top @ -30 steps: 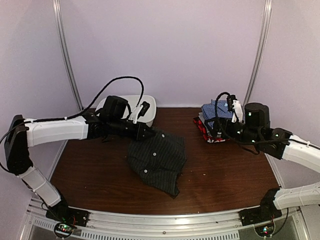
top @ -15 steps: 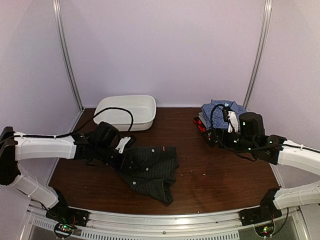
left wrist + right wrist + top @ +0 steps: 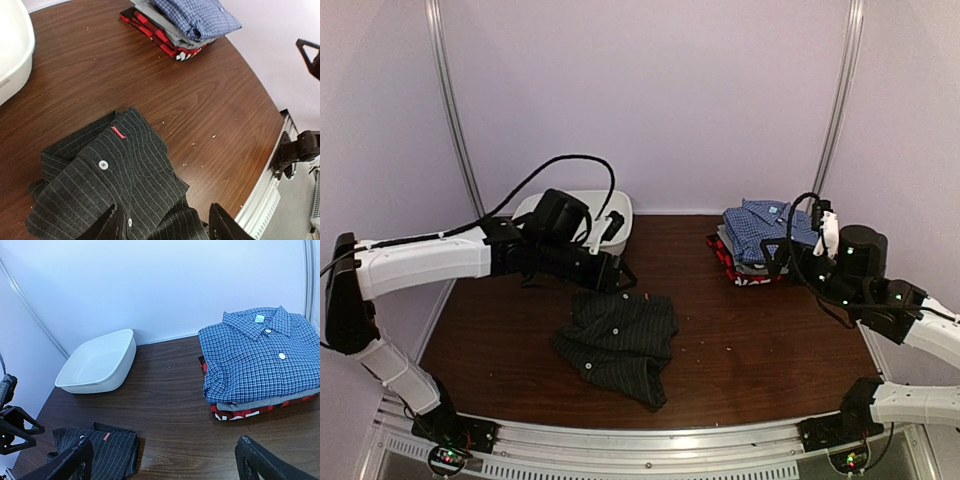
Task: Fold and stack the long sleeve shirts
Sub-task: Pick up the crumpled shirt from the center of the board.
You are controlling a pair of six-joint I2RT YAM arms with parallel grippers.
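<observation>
Raised on both sides, gripping nothing.
Reaches inward with the left arm (image 3: 425, 262), left fingers (image 3: 116, 226) parted and tilted down; holds the right arm (image 3: 880, 295) bent, right fingers (image 3: 70, 464) spread wide.

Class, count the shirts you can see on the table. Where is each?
4. A black pinstriped shirt lies loose centrally; blue checked shirt, grey shirt and red-black shirt are stacked at far right. Others may hide within.
</observation>
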